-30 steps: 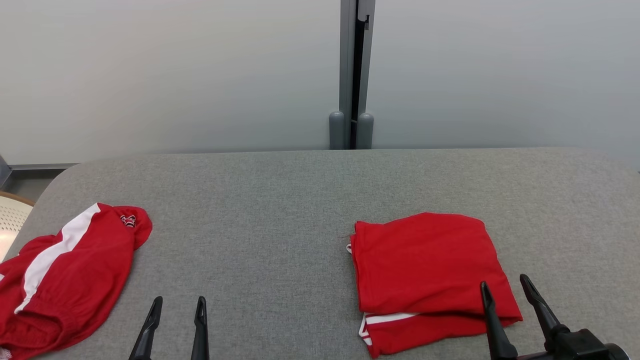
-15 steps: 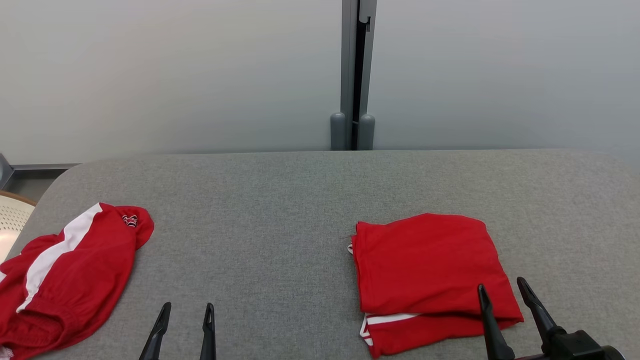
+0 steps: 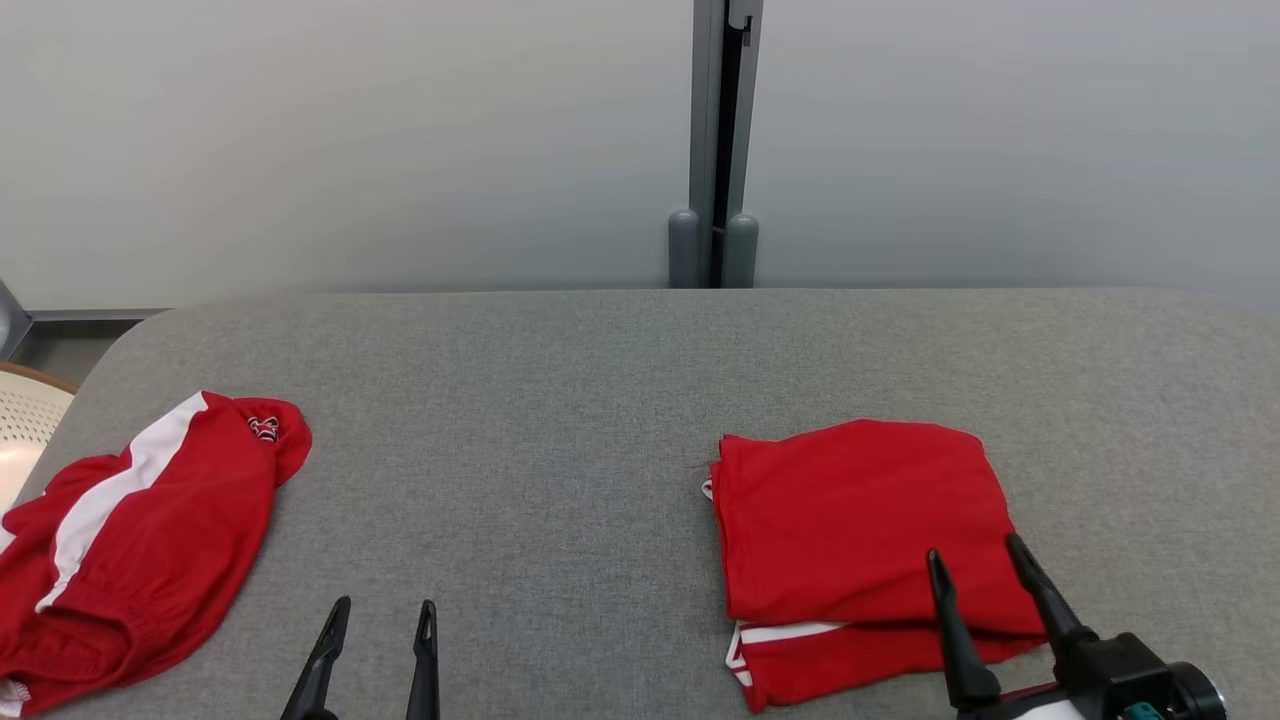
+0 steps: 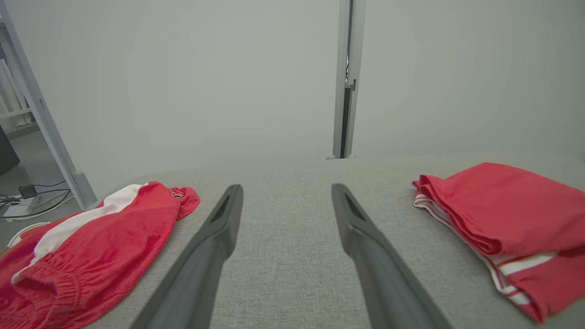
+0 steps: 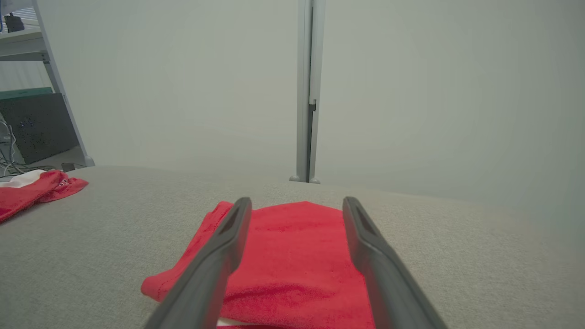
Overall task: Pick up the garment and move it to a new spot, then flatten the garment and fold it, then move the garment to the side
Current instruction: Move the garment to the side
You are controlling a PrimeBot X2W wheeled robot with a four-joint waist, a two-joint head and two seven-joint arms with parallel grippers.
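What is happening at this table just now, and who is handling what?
A two-armed robot is working at a grey table. A folded red garment lies flat on the table's right side. The right gripper is open over the garment's near right corner and grips nothing. The left gripper is open over bare table. A crumpled red garment with a white stripe lies unfolded at the left edge.

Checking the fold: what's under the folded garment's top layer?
At the near and left edges of the folded garment, a lower red layer with white stripes peeks out; the rest is covered.
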